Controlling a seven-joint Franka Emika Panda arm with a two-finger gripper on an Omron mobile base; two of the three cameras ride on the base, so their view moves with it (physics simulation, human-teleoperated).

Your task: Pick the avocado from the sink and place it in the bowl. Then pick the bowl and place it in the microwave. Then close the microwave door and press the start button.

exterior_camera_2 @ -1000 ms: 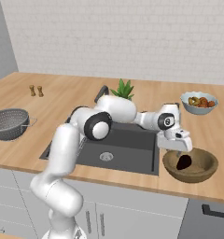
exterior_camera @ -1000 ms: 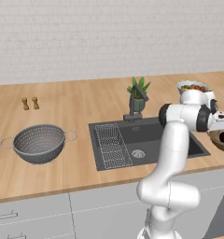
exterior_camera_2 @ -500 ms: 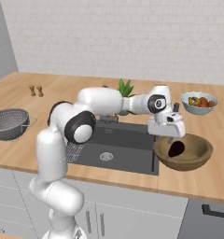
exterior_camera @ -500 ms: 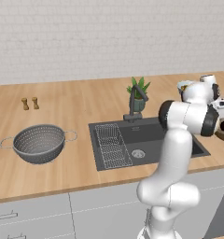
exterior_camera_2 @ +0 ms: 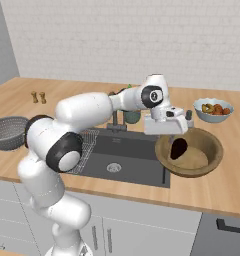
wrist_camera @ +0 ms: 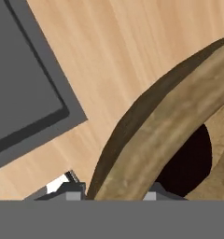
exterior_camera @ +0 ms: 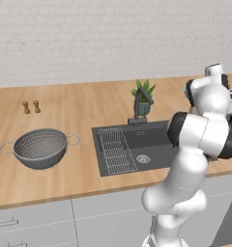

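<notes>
The avocado [exterior_camera_2: 179, 148] is lying inside the wooden bowl [exterior_camera_2: 198, 159], against the wall nearest the sink [exterior_camera_2: 123, 156], standing roughly on end with its long axis running up that tilted wall. The bowl is tipping, its sink-side rim raised above the tabletop [exterior_camera_2: 222, 187] just beside the sink's corner. The gripper [exterior_camera_2: 165, 131] is clamping that rim, one finger inside and one outside. The fruit is already delivered, so the bowl-carrying step is in hand; the next move calls for lifting level and swinging toward the microwave without spilling the avocado.
</notes>
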